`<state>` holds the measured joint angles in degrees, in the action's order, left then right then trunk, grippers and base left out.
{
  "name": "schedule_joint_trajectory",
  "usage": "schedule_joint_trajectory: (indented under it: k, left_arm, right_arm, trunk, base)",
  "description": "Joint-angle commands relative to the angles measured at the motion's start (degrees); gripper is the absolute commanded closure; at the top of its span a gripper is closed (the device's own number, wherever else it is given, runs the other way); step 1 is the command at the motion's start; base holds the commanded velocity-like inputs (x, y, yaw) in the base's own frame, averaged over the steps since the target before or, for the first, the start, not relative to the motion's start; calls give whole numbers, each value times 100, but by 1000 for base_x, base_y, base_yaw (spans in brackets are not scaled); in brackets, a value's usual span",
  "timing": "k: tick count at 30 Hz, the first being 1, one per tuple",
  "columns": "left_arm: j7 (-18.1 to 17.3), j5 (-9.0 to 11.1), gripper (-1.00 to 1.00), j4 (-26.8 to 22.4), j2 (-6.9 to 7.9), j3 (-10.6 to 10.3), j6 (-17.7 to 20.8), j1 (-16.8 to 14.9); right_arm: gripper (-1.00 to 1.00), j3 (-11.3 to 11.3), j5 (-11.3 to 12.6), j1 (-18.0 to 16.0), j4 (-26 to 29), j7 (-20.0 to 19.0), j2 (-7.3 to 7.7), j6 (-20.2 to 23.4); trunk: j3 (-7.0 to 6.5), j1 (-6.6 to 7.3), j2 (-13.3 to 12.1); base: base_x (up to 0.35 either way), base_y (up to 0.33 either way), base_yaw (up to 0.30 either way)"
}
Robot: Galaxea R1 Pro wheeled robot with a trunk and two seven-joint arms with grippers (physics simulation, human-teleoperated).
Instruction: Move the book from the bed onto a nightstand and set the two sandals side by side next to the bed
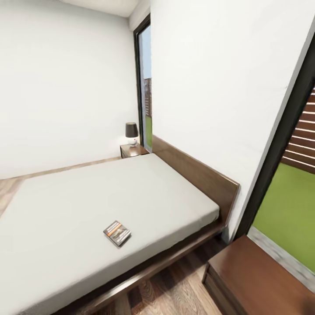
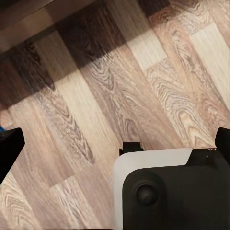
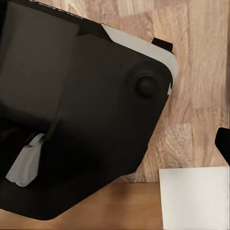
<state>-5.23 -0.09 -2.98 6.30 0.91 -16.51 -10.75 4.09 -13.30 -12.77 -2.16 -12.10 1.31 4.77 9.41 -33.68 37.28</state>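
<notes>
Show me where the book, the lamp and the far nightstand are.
book [image 1: 117,233]: head view, middle of its cover.
lamp [image 1: 131,130]: head view, dark shade.
far nightstand [image 1: 133,151]: head view, its top.

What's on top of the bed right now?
Only the book lies on the bed, flat near the mattress's front edge. The mattress runs past the picture's left edge, so that part is unseen.

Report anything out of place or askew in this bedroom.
The book lies loose on the bed, skewed to the mattress edges, near the side facing the camera. The lamp stands upright on the far nightstand.
</notes>
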Motion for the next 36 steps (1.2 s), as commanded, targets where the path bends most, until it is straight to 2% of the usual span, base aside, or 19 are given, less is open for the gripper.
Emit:
schedule_joint_trajectory:
  k: [1, 17, 36]
  left_arm:
    - [-22, 0, -100, 8, 1, 12, -19, -6]
    - [-22, 0, -100, 8, 3, 14, -19, -6]
    - [-22, 0, -100, 8, 3, 14, -19, -6]
  right_arm:
    - [-100, 39, -6, -6, -3, -20, 1, 6]
    - [-100, 39, -6, -6, -3, -20, 1, 6]
    - [-100, 39, -6, -6, -3, -20, 1, 4]
  trunk:
    - [9, -2, 8]
    - [9, -2, 8]
    - [9, -2, 8]
  base:
    - [5, -110, 287]
    - [6, -51, 287]
    - [103, 24, 286]
